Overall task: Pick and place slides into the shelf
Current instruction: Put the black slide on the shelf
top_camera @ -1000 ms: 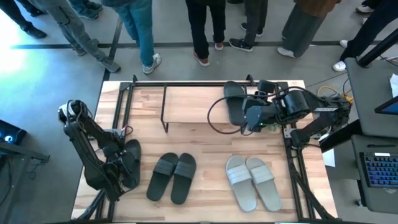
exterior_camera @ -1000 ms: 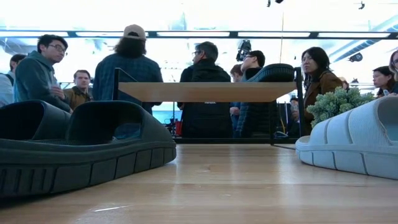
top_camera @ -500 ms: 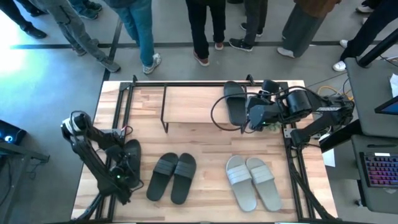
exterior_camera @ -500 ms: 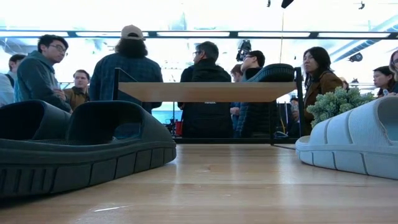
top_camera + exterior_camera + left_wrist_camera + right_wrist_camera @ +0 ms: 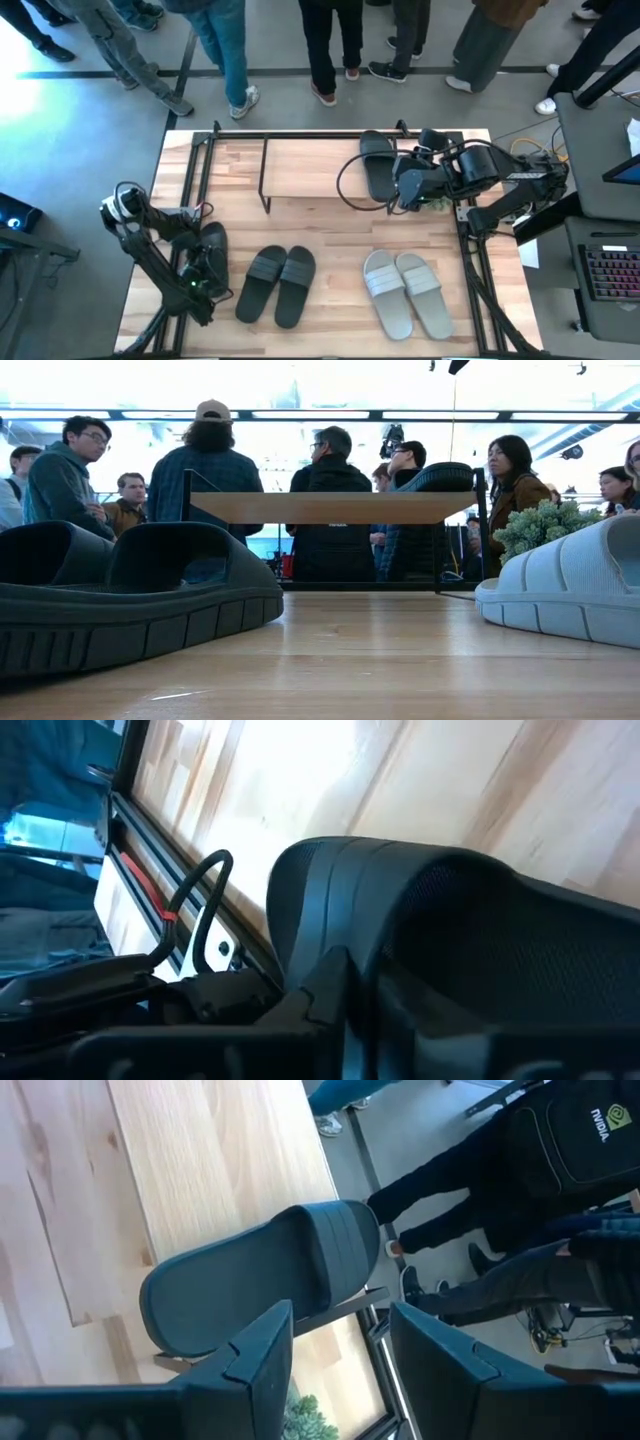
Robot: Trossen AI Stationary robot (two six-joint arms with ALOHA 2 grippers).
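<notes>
Left gripper point(image 5: 205, 272) clamps a dark slide point(image 5: 211, 250) at the table's point(image 5: 320, 215) left edge; right gripper point(image 5: 400, 190), fingers apart, hovers by the shelf point(image 5: 300, 165).

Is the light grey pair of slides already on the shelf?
No, in the high view the light grey pair lies on the tabletop in front of the shelf, near the right front corner.

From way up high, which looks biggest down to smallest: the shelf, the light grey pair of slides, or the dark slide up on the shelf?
1. shelf, clearly biggest.
2. light grey pair of slides.
3. dark slide on the shelf, smallest; it sits higher, nearer the camera, but still looks smaller than the pair.
</notes>
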